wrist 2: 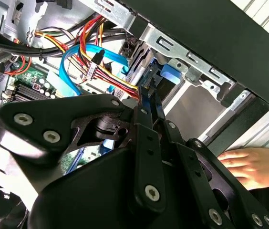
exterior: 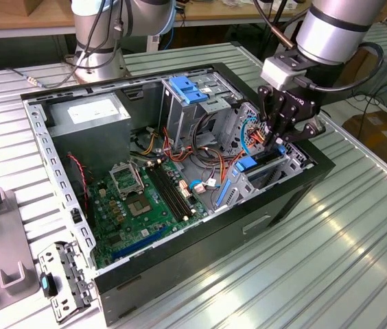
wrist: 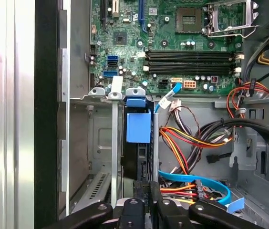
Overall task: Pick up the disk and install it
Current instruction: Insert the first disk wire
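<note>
**Disk standing in the drive bay, claw at its end**

First wrist view puts the black two-finger gripper (wrist: 145, 196) nearest, its fingers drawn close on the near edge of the dark metal hard disk with blue plastic rails (wrist: 138, 143), which stands on edge inside the grey steel drive bay (wrist: 101, 143). By my reading the pickup is done and the seating is well advanced; whether it has latched I cannot tell. Beyond lie the loose orange and blue cables (wrist: 191, 179), then the green motherboard (wrist: 172, 38).
</note>
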Robot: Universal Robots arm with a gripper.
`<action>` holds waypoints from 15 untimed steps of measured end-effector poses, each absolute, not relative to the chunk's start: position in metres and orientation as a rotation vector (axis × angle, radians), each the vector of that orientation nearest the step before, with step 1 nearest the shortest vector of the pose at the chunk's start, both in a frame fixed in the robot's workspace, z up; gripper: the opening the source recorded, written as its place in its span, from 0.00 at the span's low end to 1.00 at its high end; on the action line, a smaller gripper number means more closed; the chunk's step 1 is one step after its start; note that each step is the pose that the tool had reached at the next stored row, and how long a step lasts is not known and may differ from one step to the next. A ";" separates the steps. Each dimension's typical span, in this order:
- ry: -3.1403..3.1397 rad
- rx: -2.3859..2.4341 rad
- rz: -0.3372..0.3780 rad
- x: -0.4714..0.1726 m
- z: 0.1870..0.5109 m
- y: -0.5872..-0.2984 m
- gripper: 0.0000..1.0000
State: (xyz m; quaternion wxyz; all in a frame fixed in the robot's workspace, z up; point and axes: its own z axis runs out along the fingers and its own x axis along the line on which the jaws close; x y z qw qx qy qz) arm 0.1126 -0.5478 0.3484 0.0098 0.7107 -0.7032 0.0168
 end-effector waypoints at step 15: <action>-2.231 2.183 0.052 0.113 0.348 -0.546 0.16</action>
